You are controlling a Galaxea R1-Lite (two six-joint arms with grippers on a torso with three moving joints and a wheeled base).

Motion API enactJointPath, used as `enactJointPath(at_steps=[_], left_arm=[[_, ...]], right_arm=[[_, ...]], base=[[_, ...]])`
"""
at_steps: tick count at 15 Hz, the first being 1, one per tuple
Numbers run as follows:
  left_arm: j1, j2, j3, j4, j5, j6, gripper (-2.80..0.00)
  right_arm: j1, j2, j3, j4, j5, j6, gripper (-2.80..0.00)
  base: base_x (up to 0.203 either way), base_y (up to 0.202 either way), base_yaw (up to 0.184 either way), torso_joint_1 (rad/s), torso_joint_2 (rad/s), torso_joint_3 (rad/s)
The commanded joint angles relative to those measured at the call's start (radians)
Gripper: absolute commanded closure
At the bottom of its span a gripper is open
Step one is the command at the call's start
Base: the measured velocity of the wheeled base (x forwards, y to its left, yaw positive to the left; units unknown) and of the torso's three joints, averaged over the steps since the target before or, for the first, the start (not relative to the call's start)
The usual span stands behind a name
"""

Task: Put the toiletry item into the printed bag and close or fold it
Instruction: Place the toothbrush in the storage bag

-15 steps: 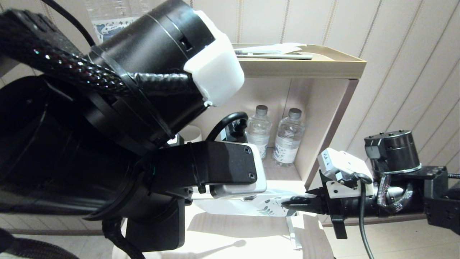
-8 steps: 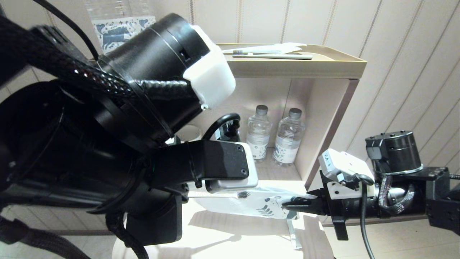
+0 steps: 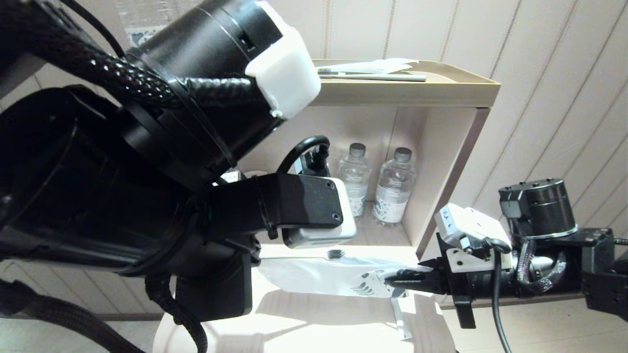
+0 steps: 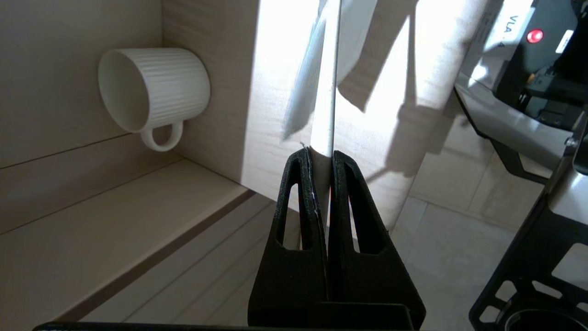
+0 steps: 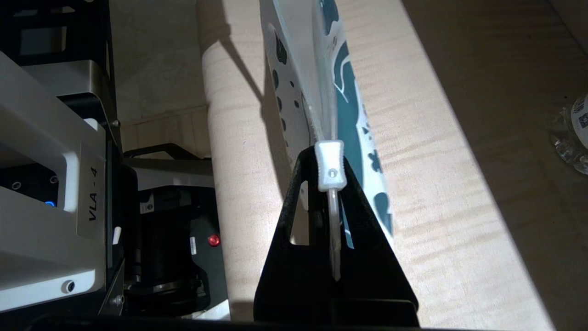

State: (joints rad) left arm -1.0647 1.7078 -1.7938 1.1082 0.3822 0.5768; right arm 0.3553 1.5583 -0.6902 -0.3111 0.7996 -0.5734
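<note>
Where bottles (image 3: 394,186) stand behind: bag (image 3: 319,275).

The right tool (image 3: 392,281) pinches one end of the flat translucent white pouch printed with teal leaves (image 3: 324,275), held above the pale bench (image 3: 314,318). A slim white toothbrush (image 3: 299,256) lies level just above it, grey bristles (image 3: 335,253) toward that tool.

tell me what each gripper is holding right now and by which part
The left gripper is shut on the white toothbrush, gripping the end of its handle. The right gripper is shut on the printed bag, pinching one end at its white slider clip.
</note>
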Motion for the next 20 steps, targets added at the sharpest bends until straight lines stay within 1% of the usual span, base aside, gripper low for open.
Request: enactJointPath(at_steps=[1, 6, 10, 13, 16, 18, 20], left_arm=[[0.000, 0.007, 0.007, 0.005, 0.003, 0.003, 0.00], [0.000, 0.015, 0.009, 0.002, 0.003, 0.003, 0.00], [0.000, 0.017, 0.057, -0.003, 0.001, 0.000, 0.00], [0.000, 0.023, 0.040, -0.016, -0.007, 0.000, 0.00], [0.000, 0.032, 0.039, -0.088, -0.052, -0.005, 0.00], [-0.001, 0.039, 0.036, -0.095, -0.072, -0.007, 0.00], [-0.001, 0.044, 0.040, -0.102, -0.083, -0.038, 0.00]], right_arm=[[0.001, -0.001, 0.000, -0.002, 0.006, -0.003, 0.00], [0.004, 0.000, 0.001, -0.002, 0.006, -0.003, 0.00], [0.007, -0.003, 0.001, -0.002, 0.010, -0.003, 0.00], [0.008, -0.004, 0.000, 0.001, 0.026, -0.001, 0.00], [0.011, -0.007, -0.002, 0.003, 0.036, 0.004, 0.00], [0.010, -0.012, -0.004, 0.004, 0.040, 0.004, 0.00], [0.010, -0.014, -0.008, 0.007, 0.052, 0.006, 0.00]], base=[[0.000, 0.000, 0.000, 0.000, 0.00, 0.000], [0.000, 0.000, 0.000, 0.000, 0.00, 0.000], [0.000, 0.000, 0.000, 0.000, 0.00, 0.000], [0.000, 0.000, 0.000, 0.000, 0.00, 0.000], [0.000, 0.000, 0.000, 0.000, 0.00, 0.000], [0.000, 0.000, 0.000, 0.000, 0.00, 0.000], [0.000, 0.000, 0.000, 0.000, 0.00, 0.000]])
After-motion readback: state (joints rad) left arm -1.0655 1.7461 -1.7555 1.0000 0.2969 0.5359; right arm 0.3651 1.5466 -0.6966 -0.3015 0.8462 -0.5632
